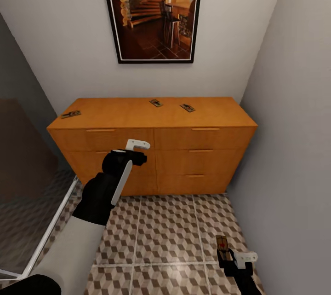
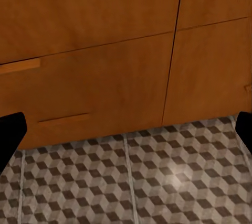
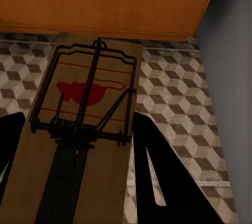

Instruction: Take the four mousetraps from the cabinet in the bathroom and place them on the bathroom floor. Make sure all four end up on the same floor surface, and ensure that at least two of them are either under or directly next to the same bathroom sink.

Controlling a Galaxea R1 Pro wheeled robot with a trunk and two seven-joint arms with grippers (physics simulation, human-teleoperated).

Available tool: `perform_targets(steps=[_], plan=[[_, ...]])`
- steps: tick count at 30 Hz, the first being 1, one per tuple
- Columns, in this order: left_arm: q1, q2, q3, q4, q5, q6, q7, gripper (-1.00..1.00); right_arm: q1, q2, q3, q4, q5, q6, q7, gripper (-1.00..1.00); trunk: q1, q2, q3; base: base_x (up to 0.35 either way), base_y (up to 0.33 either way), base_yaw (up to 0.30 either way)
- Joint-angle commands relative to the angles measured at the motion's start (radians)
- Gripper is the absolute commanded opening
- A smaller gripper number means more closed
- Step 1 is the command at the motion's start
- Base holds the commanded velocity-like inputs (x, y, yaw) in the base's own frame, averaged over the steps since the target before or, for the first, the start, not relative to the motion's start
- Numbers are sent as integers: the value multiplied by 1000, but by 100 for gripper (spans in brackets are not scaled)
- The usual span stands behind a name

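Head view: the cabinet (image 1: 154,147) stands against the back wall under a framed picture (image 1: 151,9) whose top is cut off. Three mousetraps lie on its top: one at the left edge (image 1: 71,114), long axis running nearly along the front edge; one near the middle back (image 1: 156,102) and one just right of it (image 1: 187,107), both lying diagonally. They are too small to make out the wire parts. The left end effector (image 1: 138,147) hangs in front of the upper left drawers, seen side-on, so its opening cannot be judged here. The right end effector (image 1: 235,258) sits low at the picture's bottom edge above the floor (image 1: 161,230), its arm cut off. A fourth mousetrap (image 1: 222,246) sticks out of it, long axis pointing away toward the cabinet.

Left wrist view: the drawer fronts and floor tiles show between two dark fingertips (image 2: 10,129) at the picture's opposite edges, spread wide with nothing between them.

Right wrist view: the held mousetrap's board runs lengthwise out from the end effector toward the cabinet's base, red mark and wire frame facing up. Dark fingers (image 3: 157,171) press on both long sides; its near end is cut off.
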Motion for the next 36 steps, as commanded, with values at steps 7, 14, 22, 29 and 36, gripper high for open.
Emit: perform_targets(steps=[7, 14, 22, 29, 36], plan=[[-1, 0, -1, 0, 3, 4, 5, 100, -1, 4, -9, 1, 4, -2, 4, -100, 0, 0, -1, 224, -87, 0], [-1, 0, -1, -1, 3, 4, 5, 100, -1, 6, -9, 1, 4, -2, 4, -100, 0, 0, -1, 73, -16, 0], [-1, 0, -1, 0, 4, 4, 5, 100, -1, 6, -9, 1, 4, -2, 4, -100, 0, 0, -1, 3, -1, 0], [-1, 0, -2, -1, 4, 4, 5, 100, -1, 6, -9, 1, 4, -2, 4, -100, 0, 0, -1, 0, 0, 0], [0, 0, -2, -1, 4, 4, 5, 100, -1, 6, -9, 1, 4, -2, 4, -100, 0, 0, -1, 0, 0, 0]])
